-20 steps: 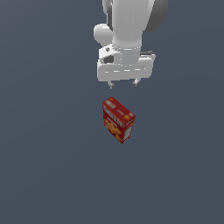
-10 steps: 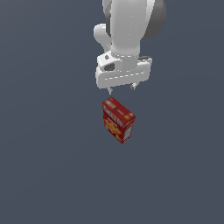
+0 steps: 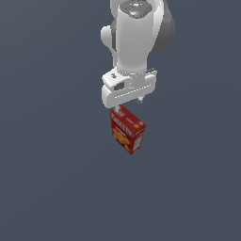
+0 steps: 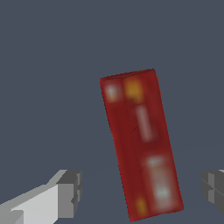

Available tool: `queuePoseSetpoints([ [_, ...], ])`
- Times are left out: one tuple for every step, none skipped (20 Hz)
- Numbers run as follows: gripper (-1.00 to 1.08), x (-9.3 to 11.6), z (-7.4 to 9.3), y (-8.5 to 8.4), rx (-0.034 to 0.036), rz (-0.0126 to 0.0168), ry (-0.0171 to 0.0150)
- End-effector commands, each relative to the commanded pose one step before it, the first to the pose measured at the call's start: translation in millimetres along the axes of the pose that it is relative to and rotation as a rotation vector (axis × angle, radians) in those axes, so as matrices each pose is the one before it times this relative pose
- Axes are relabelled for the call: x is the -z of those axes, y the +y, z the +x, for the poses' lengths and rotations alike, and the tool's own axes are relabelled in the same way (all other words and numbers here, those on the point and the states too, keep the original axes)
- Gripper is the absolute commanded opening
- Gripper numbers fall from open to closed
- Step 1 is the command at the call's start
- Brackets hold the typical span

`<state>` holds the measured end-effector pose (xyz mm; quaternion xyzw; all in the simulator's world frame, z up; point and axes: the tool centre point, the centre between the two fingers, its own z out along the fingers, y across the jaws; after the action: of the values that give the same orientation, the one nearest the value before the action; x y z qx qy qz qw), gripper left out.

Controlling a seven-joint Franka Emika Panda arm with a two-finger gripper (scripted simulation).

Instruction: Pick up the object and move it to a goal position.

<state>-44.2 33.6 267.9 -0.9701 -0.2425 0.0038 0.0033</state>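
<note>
Red box (image 4: 142, 144) lies between wide-open fingers (image 4: 70, 192), ungripped, nothing obstructing.

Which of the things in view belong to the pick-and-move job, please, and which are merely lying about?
Belonging to the job:
- red box
- gripper, open, a finger on either side of the box, not touching it

Lying about:
- nothing else, only the plain grey floor

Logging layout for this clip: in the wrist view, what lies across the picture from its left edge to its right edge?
One gripper finger → red cracker-style box → other gripper finger.
</note>
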Motion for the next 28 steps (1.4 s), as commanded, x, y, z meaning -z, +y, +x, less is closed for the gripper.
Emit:
queuePoseSetpoints([
  [1.0, -6.44, 3.02, 3.96, 0.05689, -0.00221, 0.00168],
  [1.0, -2.28, 0.91, 1.4, 0.01945, -0.00075, 0.00045],
  [1.0, -2.15, 0.81, 1.33, 0.01819, -0.00071, 0.0004],
  [1.0, -2.01, 0.72, 1.24, 0.01694, -0.00068, 0.00036],
  [1.0, -1.87, 0.64, 1.16, 0.01569, -0.00063, 0.00032],
  [1.0, -1.72, 0.57, 1.07, 0.01444, -0.00059, 0.00028],
  [1.0, -1.58, 0.5, 0.98, 0.01318, -0.00054, 0.00025],
  [1.0, -1.43, 0.43, 0.89, 0.01193, -0.0005, 0.00021],
  [1.0, -1.29, 0.38, 0.79, 0.01069, -0.00045, 0.00019],
  [1.0, -1.14, 0.32, 0.7, 0.00943, -0.0004, 0.00016],
  [1.0, -0.99, 0.26, 0.63, 0.00813, -0.00035, 0.00013],
  [1.0, -0.84, 0.23, 0.51, 0.00693, -0.0003, 0.00011],
  [1.0, -0.69, 0.17, 0.43, 0.00565, -0.00024, 0.00009],
  [1.0, -0.53, 0.14, 0.32, 0.00442, -0.00019, 0.00007],
  [1.0, -0.38, 0.1, 0.23, 0.00316, -0.00014, 0.00005],
  [1.0, -0.23, 0.03, 0.17, 0.00183, -0.00008, 0.00003],
  [1.0, -0.08, 0.04, 0.02, 0.00069, -0.00003, 0.00001],
  [1.0, 0.28, -0.22, -0.28, -0.00416, 0.00041, -0.00037],
  [1.0, -0.33, -0.01, 0.01, 0.0, 0.0, 0.0],
  [1.0, -0.97, -0.04, 0.03, 0.0, 0.0, 0.0],
  [1.0, -1.62, -0.08, 0.05, 0.0, 0.0, 0.0],
  [1.0, -2.26, -0.11, 0.06, 0.0, 0.0, 0.0],
  [1.0, -2.86, 0.08, -0.25, 0.00069, -0.00005, 0.00007],
  [1.0, -3.56, -0.19, 0.09, 0.0, 0.0, 0.0],
  [1.0, -4.15, 0.0, -0.24, 0.00069, -0.00005, 0.00007],
  [1.0, -4.85, -0.28, 0.1, 0.0, 0.0, 0.0],
  [1.0, -5.4, 0.01, -0.35, 0.00097, -0.00007, 0.0001],
  [1.0, -5.2, -0.29, 0.11, 0.0, 0.0, 0.0],
])
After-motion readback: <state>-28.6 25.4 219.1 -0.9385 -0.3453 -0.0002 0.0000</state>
